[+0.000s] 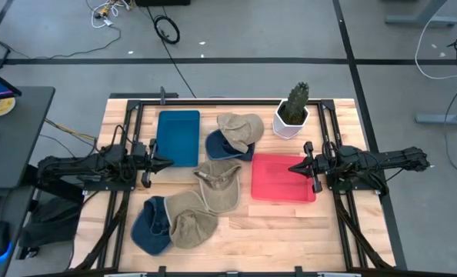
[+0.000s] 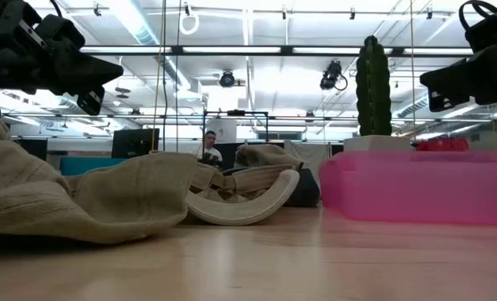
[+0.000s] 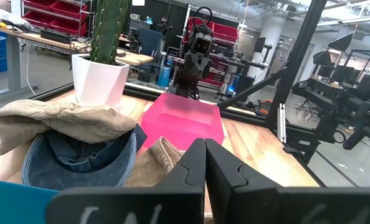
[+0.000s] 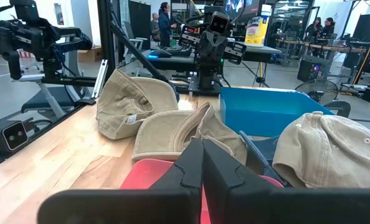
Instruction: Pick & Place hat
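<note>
Several hats lie in the middle of the table: a tan cap [image 1: 241, 127] on top of a denim cap [image 1: 222, 145] at the far middle, a tan cap [image 1: 218, 182] in the centre, and a tan cap [image 1: 188, 218] beside a denim cap [image 1: 148, 225] near the front. A blue tray [image 1: 178, 137] lies to the left and a pink tray [image 1: 281, 178] to the right. My left gripper [image 1: 167, 163] is shut and empty at the blue tray's near left corner. My right gripper [image 1: 292, 167] is shut and empty above the pink tray.
A cactus in a white pot [image 1: 292, 113] stands at the far right, behind the pink tray. A black frame [image 1: 213, 101] runs along the table's far edge and sides. Bare wood [image 1: 282, 231] lies at the front right.
</note>
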Motion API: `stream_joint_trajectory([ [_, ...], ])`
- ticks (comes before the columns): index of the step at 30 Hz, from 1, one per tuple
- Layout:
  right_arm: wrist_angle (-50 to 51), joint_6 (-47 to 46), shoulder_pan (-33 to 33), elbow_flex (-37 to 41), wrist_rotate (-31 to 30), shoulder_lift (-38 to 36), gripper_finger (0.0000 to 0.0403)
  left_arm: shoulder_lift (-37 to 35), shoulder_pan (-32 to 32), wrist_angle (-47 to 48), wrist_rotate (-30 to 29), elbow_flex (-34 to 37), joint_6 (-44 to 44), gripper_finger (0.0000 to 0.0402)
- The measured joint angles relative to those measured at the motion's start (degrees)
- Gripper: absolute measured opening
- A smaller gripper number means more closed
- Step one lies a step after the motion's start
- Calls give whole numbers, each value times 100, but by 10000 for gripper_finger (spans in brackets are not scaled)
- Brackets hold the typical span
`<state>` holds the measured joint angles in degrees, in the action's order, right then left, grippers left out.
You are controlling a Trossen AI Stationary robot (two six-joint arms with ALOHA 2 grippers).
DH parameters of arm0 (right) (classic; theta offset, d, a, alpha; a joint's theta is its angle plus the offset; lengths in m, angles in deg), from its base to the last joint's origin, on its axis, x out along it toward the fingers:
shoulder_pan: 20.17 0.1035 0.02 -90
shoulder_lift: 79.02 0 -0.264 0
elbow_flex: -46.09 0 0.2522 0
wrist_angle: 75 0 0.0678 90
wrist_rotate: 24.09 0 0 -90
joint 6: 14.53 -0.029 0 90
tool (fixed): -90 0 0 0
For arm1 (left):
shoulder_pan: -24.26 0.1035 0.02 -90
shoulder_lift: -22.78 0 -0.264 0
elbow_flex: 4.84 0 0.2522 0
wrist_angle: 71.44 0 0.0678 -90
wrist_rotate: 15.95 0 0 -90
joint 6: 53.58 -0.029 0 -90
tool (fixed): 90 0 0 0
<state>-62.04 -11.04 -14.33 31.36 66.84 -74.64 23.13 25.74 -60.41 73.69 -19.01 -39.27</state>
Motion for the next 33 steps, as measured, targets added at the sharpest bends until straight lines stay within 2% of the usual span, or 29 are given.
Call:
stream_joint_trajectory([
  [7, 1, 0, -1, 1, 0, 1, 9, 0, 1, -1, 0, 1, -49, 3],
  [17, 1, 0, -2, 0, 0, 0, 9, 1, 1, -1, -107, 1, -1519, 3],
  [27, 0, 0, -2, 0, 0, 2, 9, 1, 1, -1, -109, -1, -1344, 3],
  [33, 1, 0, -1, 1, 0, 1, 9, 1, 1, -1, -109, 0, -1675, 3],
])
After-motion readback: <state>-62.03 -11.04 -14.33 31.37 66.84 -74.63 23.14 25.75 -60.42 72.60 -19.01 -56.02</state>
